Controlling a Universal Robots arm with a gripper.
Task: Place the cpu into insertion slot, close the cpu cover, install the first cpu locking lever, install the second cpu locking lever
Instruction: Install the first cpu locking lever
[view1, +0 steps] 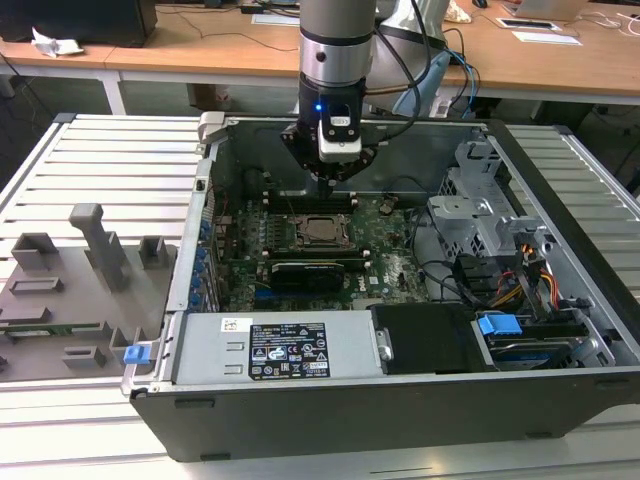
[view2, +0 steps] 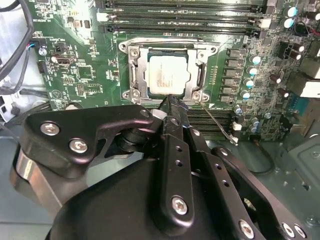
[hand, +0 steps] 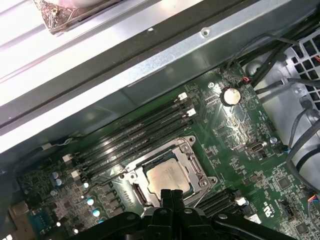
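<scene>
The cpu (view2: 169, 75), a pale silver square, lies flat in the insertion slot (view2: 205, 50) on the green motherboard. The cpu cover (view2: 135, 70), a silver frame, lies down around the chip, which shows through its cut-out. My gripper (view2: 171, 101) hangs just above the socket, its black fingers shut together with nothing between them. I cannot tell whether the tips touch the frame. A thin wire locking lever (view2: 218, 125) sticks out slantwise from the socket's corner. In the exterior view the gripper (view1: 331, 181) stands over the cpu (view1: 322, 229) inside the open case.
Long black memory slots (hand: 135, 135) run beside the socket. A black graphics card (view1: 310, 272) sits in front of it in the exterior view. The drive cage (view1: 478, 205) and cables (view1: 530, 280) fill the exterior view's right. A grey fixture tray (view1: 70, 290) lies outside the case.
</scene>
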